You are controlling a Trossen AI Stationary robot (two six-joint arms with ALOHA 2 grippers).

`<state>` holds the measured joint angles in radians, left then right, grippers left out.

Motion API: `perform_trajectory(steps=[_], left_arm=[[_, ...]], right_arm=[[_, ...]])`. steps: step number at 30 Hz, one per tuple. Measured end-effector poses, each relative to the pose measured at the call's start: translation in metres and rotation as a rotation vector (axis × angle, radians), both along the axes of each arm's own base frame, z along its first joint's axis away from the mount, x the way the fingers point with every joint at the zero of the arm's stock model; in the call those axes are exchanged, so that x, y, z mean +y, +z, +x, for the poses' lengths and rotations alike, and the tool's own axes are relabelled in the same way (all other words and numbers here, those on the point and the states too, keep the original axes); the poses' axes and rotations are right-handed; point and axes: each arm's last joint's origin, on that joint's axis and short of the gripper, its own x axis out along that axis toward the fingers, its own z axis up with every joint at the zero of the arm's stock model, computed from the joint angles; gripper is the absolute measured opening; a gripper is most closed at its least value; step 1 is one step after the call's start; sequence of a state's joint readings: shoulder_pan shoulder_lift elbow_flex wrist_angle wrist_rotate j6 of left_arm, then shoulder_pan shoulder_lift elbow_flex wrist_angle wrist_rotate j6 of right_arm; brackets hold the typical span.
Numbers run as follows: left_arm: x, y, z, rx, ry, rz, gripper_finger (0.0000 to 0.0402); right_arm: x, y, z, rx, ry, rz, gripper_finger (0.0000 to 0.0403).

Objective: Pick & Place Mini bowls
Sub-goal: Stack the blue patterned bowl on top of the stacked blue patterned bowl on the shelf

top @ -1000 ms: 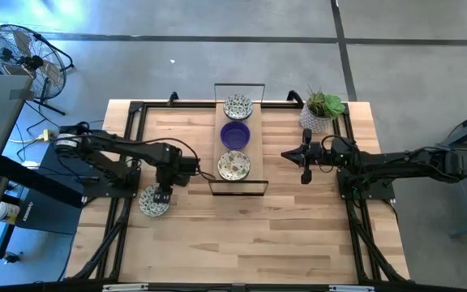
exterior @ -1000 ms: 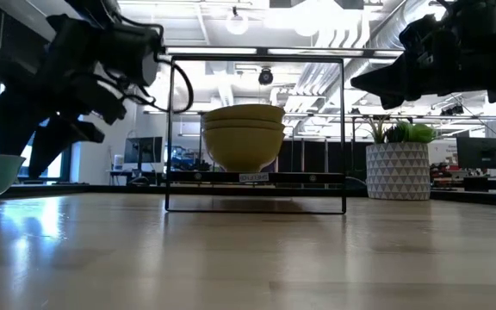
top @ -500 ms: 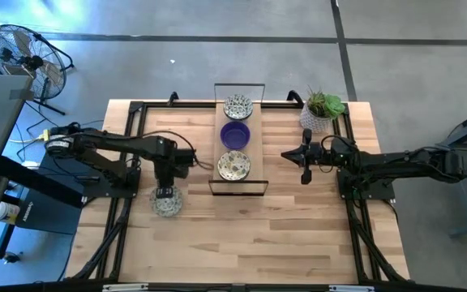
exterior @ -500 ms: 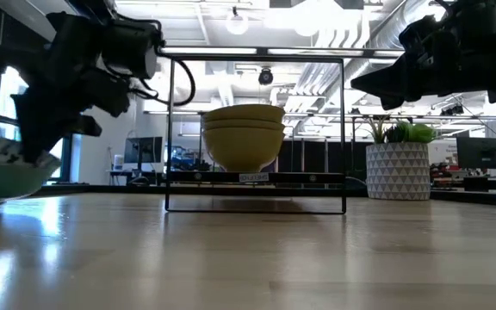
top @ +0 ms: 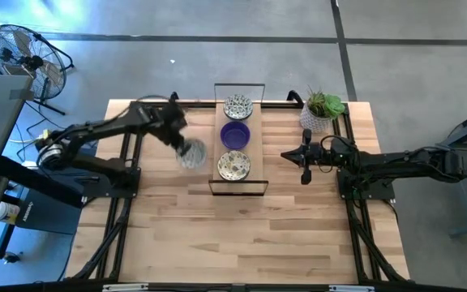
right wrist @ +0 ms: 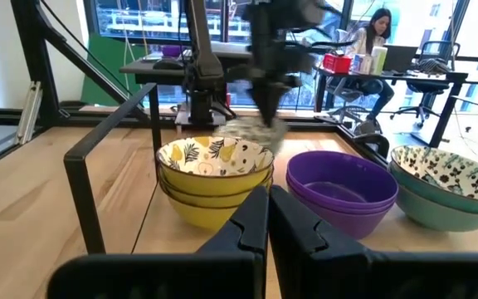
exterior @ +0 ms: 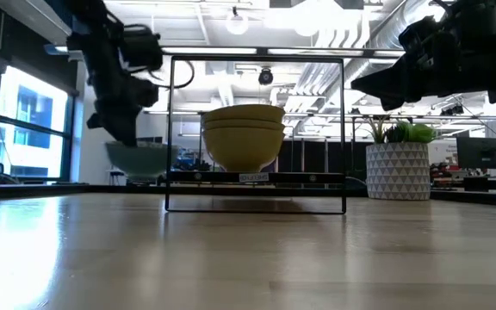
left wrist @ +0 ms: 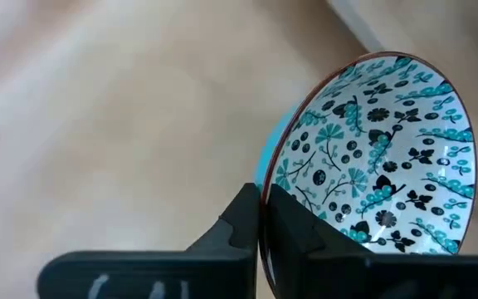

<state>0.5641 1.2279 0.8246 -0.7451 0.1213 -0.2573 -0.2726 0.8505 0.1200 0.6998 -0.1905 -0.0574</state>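
Transfer under way, judged unfinished. Left gripper clamped on rim of speckled bowl, held clear of table, just beside rack. On rack: yellow stack, purple stack, patterned bowl. Carried bowl not yet set down; placing left to do. Right gripper fingers together, empty, waiting near rack's far side.

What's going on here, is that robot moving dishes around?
Yes. The left gripper is pinching the rim of a patterned mini bowl and holding it in the air beside a black wire rack. Three stacks of bowls sit in that rack: yellow, purple and teal patterned. The right gripper, its fingers shut on nothing, waits on the rack's other side, near a potted plant.
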Motion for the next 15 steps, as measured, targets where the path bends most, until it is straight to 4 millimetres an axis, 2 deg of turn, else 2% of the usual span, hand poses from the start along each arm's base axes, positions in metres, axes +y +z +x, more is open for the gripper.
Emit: perform_trajectory(steps=[8,12,15], left_arm=[[0.070,-0.008,-0.019,-0.130,0.242,0.079,0.0005],[0.096,-0.020,-0.023,-0.192,0.283,0.064,0.0005],[0.107,-0.033,-0.026,-0.196,0.310,0.023,0.0005]], right_arm=[[0.000,0.000,0.000,0.000,0.001,0.004,0.0000],[0.000,0.000,0.000,-0.001,0.000,0.004,0.0000],[0.000,0.000,0.000,-0.001,0.000,0.004,0.0000]])
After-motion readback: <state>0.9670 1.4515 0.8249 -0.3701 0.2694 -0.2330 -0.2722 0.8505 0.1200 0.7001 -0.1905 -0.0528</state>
